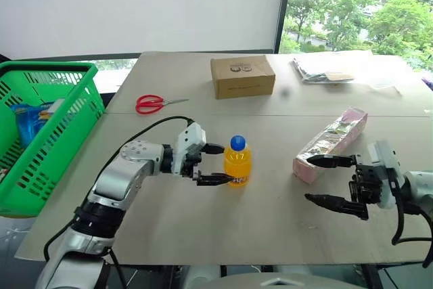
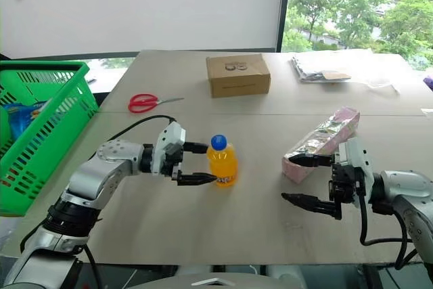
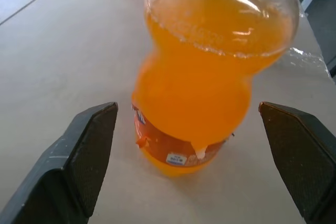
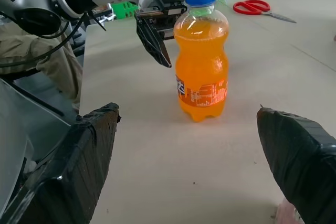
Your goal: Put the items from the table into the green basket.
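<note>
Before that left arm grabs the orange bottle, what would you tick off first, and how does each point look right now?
1. Left gripper open: ok.
2. Orange bottle upright on the table, cap on: ok.
3. Bottle between the left gripper's fingers: ok; they flank it without touching.
4. Right gripper well away from the bottle: ok; it hangs open by the foil packet.
5. Room in the green basket: cannot tell; a blue packet already lies inside.
6. Way to the basket free: ok; the scissors lie farther back.
</note>
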Motion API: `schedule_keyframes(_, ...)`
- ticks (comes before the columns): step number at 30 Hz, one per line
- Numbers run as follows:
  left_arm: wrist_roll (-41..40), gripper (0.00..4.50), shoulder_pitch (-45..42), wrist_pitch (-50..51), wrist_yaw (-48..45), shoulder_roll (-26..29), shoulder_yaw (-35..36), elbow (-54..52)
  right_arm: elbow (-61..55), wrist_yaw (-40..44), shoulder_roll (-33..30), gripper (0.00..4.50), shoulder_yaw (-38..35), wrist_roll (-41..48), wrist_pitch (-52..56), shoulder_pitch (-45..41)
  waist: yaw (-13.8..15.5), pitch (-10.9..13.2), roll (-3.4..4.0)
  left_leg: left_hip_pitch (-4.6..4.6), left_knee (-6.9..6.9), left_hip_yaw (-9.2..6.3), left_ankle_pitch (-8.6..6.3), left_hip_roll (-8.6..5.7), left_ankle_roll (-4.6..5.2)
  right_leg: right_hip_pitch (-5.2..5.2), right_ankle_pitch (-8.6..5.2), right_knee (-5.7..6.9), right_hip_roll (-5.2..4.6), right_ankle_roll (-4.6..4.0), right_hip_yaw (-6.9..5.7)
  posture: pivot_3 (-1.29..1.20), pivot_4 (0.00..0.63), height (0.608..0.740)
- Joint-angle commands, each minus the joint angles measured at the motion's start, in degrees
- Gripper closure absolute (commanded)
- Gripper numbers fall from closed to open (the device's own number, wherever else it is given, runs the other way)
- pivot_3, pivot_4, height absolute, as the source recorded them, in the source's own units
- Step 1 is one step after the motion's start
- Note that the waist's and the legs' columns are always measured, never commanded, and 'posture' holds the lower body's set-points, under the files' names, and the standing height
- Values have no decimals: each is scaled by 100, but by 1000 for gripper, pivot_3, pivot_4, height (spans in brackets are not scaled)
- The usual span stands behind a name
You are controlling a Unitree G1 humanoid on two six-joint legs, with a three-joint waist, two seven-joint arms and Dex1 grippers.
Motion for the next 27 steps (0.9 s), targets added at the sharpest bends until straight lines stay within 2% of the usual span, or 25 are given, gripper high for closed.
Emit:
schedule_keyframes(1, 37, 38, -161, -169, -59, -137, -109, 47, -163, -25, -29, 0, -116, 39, -25, -64, 0, 0, 0, 0, 1, 0, 0, -1, 0, 0, 0, 0, 0, 0, 1, -56, 0, 724)
schedule_keyframes(8, 479, 38, -339, -453, 98, -581, -500, 448, -240, -172, 48, 0, 3, 179, 193, -289, 0, 0, 1, 0, 0, -1, 0, -3, 0, 0, 4, 0, 5, -7, 2, -57, 0, 724)
schedule_keyframes(14, 713, 38, -435, -797, 323, -859, -466, 915, -236, -155, -1, 0, 1, 141, 215, -316, 0, 0, 0, -1, 0, -2, 0, -2, 0, -1, 6, 0, 10, -10, 2, -54, 0, 724)
schedule_keyframes(17, 698, 733, -418, -811, 285, -857, -460, 937, -201, -136, -6, 0, -17, 118, 192, -339, 0, -1, 0, 0, 0, -2, 0, -1, 0, -1, 6, 0, 10, -10, 2, -45, 0, 724)
schedule_keyframes(18, 684, 1264, -401, -801, 278, -848, -456, 925, -193, -139, -8, 0, -12, 118, 203, -361, -3, -1, 0, 0, 0, -2, 0, -1, 0, -1, 6, 0, 10, -10, 3, -42, 0, 724)
schedule_keyframes(19, 683, 1407, -382, -809, 290, -840, -444, 910, -190, -142, -9, 0, -4, 124, 216, -384, -4, -1, 0, 1, 0, -2, 0, -1, 0, 0, 6, 0, 10, -10, 3, -40, 0, 724)
schedule_keyframes(23, 599, 1409, -368, -783, 521, -773, -153, 755, -186, -161, 62, 0, 85, 124, 208, -555, -3, 0, 0, 0, 0, -3, 0, 0, 0, -1, 6, 0, 11, -11, 2, -32, 0, 724)
schedule_keyframes(27, 524, 1409, -648, -545, 783, -211, 422, 261, -91, -362, 408, 0, 211, 259, 237, -1104, -72, 5, -7, -4, 0, -5, 0, 11, 0, -10, 7, 3, 24, -12, 3, -16, 0, 724)
